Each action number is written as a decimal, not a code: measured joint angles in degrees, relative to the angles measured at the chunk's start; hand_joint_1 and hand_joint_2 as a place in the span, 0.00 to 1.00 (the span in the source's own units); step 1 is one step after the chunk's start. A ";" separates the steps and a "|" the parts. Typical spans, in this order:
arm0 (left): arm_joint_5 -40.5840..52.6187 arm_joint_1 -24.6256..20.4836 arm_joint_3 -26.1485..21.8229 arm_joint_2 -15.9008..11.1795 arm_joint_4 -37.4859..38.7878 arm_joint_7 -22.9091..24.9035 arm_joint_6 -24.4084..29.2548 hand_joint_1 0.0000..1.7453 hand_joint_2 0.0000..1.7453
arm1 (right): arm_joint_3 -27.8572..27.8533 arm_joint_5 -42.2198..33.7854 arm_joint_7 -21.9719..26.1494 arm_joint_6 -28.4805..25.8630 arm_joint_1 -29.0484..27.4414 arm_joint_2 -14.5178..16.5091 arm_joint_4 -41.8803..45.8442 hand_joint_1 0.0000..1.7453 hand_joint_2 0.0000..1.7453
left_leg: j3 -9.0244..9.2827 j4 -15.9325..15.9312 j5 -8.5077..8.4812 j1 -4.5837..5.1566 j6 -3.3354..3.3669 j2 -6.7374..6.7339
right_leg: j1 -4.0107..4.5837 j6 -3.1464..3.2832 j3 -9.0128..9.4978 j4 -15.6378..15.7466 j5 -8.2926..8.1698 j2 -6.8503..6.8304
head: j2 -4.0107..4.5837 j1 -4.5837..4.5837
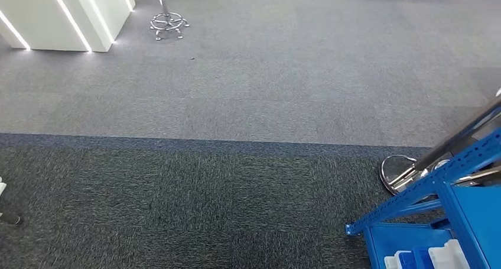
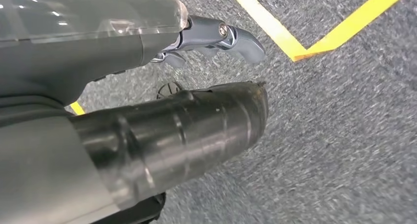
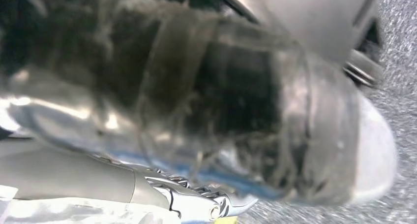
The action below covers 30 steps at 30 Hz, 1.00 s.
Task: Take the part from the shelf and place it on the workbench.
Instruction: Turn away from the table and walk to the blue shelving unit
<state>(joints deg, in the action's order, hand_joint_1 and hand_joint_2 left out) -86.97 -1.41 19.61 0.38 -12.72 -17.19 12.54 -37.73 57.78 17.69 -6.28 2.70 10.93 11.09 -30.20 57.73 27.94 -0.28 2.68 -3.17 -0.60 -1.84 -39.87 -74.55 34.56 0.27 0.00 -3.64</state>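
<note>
A blue metal shelf (image 1: pixel 440 180) juts into the head view at the lower right. On its low blue tray (image 1: pixel 378 245) stand white and blue box-shaped parts (image 1: pixel 449 254), partly cut off by the picture's edge. My left hand (image 2: pixel 196 120) hangs over the grey carpet, thick thumb and darker fingers (image 2: pixel 241 39) stretched apart with nothing between them. My right hand (image 3: pixel 221 111) is blurred and very close to its camera; a silvery finger (image 3: pixel 216 209) lies apart from the thumb, and I see nothing held.
A chrome stool base (image 1: pixel 397 169) with a slanted pole stands just left of the shelf. Another chrome stool base (image 1: pixel 168 23) and a white lit counter (image 1: pixel 59 15) are at the far left. Yellow floor tape (image 2: pixel 295 34) runs under my left hand.
</note>
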 joint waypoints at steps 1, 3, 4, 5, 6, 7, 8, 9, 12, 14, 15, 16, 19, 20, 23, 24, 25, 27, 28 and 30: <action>0.00 -0.02 0.00 0.00 0.00 0.03 0.02 0.00 0.00 | 0.00 0.02 -0.03 0.01 -0.07 0.00 0.00 0.00 0.00 | 0.13 0.00 0.12 0.02 -0.07 -0.71 | -0.04 0.04 0.97 1.86 -1.49 -0.20 | 0.00 -0.01; 0.00 -0.13 0.00 0.02 0.00 0.05 -0.04 0.00 0.00 | 0.00 0.04 -0.07 -0.01 -0.09 0.00 0.01 0.00 0.00 | 0.55 -0.02 0.41 0.05 -0.33 -1.99 | 0.09 0.46 5.13 9.80 -5.16 -1.75 | 0.00 0.00; 0.00 -0.19 0.00 0.03 0.00 0.04 -0.10 0.00 0.00 | 0.00 0.07 -0.09 -0.03 -0.04 0.00 0.01 0.00 0.00 | 0.77 -0.01 0.60 0.12 -0.58 -2.51 | 0.29 0.80 6.84 13.18 -6.28 -2.63 | 0.00 0.00; 0.00 -0.28 0.00 0.03 0.00 0.03 -0.19 0.00 0.00 | 0.00 0.10 -0.11 -0.07 0.01 0.00 0.01 0.00 0.00 | 0.95 -0.01 0.76 0.19 -0.87 -2.99 | 0.52 1.15 7.81 15.24 -6.75 -3.22 | 0.00 0.02; 0.00 -0.40 0.00 0.04 0.00 0.01 -0.28 0.00 0.00 | 0.00 0.14 -0.15 -0.10 0.03 0.00 0.01 0.00 0.00 | 1.12 -0.07 0.86 0.23 -1.19 -3.42 | 0.77 1.49 8.01 15.92 -6.66 -3.38 | 0.00 0.02; 0.00 -0.55 0.00 0.04 -0.01 -0.02 -0.37 0.00 0.00 | 0.00 0.17 -0.20 -0.12 -0.03 -0.01 0.01 0.00 0.00 | 1.33 -0.14 0.93 0.26 -1.55 -3.88 | 0.90 1.79 7.94 16.07 -6.80 -2.77 | 0.00 0.02; 0.00 -0.71 0.00 0.05 -0.03 -0.04 -0.47 0.00 0.00 | 0.00 0.19 -0.25 -0.13 -0.10 -0.01 0.01 0.00 0.00 | 1.49 -0.20 1.07 0.19 -1.87 -4.15 | 0.76 2.13 8.10 16.30 -6.96 -2.12 | 0.00 0.02; 0.00 -0.82 0.00 0.05 -0.04 -0.05 -0.55 0.00 0.00 | 0.00 0.20 -0.31 -0.13 -0.18 -0.01 0.01 0.00 0.00 | 1.53 0.19 1.52 0.10 -2.17 -3.46 | 0.60 2.48 8.34 16.61 -7.15 -1.52 | 0.00 0.01; 0.00 -0.69 0.00 0.05 -0.07 -0.03 -0.68 0.00 0.00 | 0.00 0.21 -0.42 -0.12 -0.10 -0.01 0.01 0.00 0.00 | -1.73 7.70 5.97 -0.25 -2.70 1.42 | 0.30 3.31 8.79 17.23 -7.59 0.32 | 0.00 0.20; -0.01 -0.47 0.00 0.06 -0.07 0.05 -0.73 0.00 0.00 | 0.00 0.22 -0.47 -0.10 -0.02 0.00 0.01 0.00 0.00 | -5.49 14.90 8.51 -0.32 -2.79 2.60 | 0.42 3.47 8.77 17.14 -7.57 1.80 | 0.00 0.26; -0.01 -0.45 0.00 0.06 -0.07 0.10 -0.74 0.00 0.00 | 0.00 0.22 -0.50 -0.09 -0.04 0.00 0.01 0.00 0.00 | -6.44 16.24 8.18 -0.32 -2.76 2.70 | 0.48 3.49 8.82 17.06 -7.54 2.64 | 0.00 0.27; -0.02 -0.41 0.00 0.06 -0.07 0.16 -0.74 0.00 0.00 | 0.00 0.22 -0.52 -0.09 -0.06 0.00 0.01 0.00 0.00 | -6.37 15.35 6.70 -0.32 -2.68 2.79 | 0.50 3.47 8.90 16.97 -7.48 3.52 | 0.00 0.26; -0.02 -0.25 -0.01 0.01 -0.04 0.32 -0.73 0.00 0.00 | 0.00 0.28 -0.56 -0.05 -0.05 0.02 -0.01 0.00 0.00 | -2.35 4.50 0.45 -0.34 -2.15 5.41 | 0.42 3.03 8.92 16.44 -7.15 5.85 | 0.00 0.25; -0.02 -0.23 -0.01 -0.02 -0.03 0.36 -0.73 0.00 0.00 | 0.00 0.31 -0.56 -0.04 -0.02 0.03 -0.02 0.00 0.00 | -1.37 1.99 -0.41 -0.32 -2.01 6.49 | 0.36 2.75 8.69 16.22 -7.06 6.43 | 0.00 0.26; 0.04 -0.57 -0.01 0.02 0.00 0.45 -0.74 0.00 0.00 | 0.00 0.35 -0.56 0.01 -0.08 0.03 -0.05 0.00 0.00 | -0.76 0.47 -0.59 -0.21 -1.49 6.62 | 0.12 1.68 8.00 16.14 -7.13 7.99 | 0.00 0.25; 0.04 -0.68 -0.01 0.09 0.00 0.47 -0.74 0.00 0.00 | 0.00 0.36 -0.56 0.02 -0.12 0.02 -0.06 0.00 0.00 | -0.63 0.20 -0.74 -0.29 -1.17 5.91 | 0.17 1.40 7.86 15.91 -6.95 7.52 | 0.00 0.25; 0.02 -0.67 -0.02 0.16 0.00 0.49 -0.74 0.00 0.00 | 0.00 0.37 -0.57 0.03 -0.09 0.00 -0.07 0.00 0.00 | -0.49 -0.11 -0.89 -0.40 -0.81 5.12 | 0.29 1.18 7.41 14.97 -6.30 6.20 | 0.00 0.15; 0.00 -0.38 -0.03 0.23 0.00 0.50 -0.75 0.00 0.00 | 0.00 0.40 -0.63 0.04 0.04 -0.02 -0.08 0.00 0.00 | -0.31 -0.50 -0.96 -0.44 -0.23 3.31 | 0.41 0.85 4.75 9.39 -3.07 2.29 | 0.00 -0.03; 0.00 -0.21 -0.04 0.22 0.00 0.50 -0.75 0.00 0.00 | 0.00 0.43 -0.66 0.04 0.10 -0.02 -0.08 0.00 0.00 | -0.32 -0.52 -0.87 -0.36 -0.07 2.43 | 0.33 0.67 2.75 5.39 -1.14 1.02 | 0.00 -0.12; 0.00 -0.03 -0.06 0.19 0.00 0.51 -0.75 0.00 0.00 | 0.00 0.46 -0.70 0.05 0.04 -0.02 -0.08 0.00 0.00 | -0.26 -0.50 -0.65 -0.25 -0.01 0.67 | 0.02 0.33 -0.09 -0.18 0.54 0.17 | 0.00 -0.11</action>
<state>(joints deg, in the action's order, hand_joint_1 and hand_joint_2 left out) -86.97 -1.44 19.55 0.57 -12.72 -16.68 11.79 -37.73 58.24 16.99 -6.23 2.74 10.91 11.02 -30.46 57.23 27.30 -0.54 2.67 -2.49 -0.59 -1.51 -39.97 -74.73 35.09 0.44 0.00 -3.75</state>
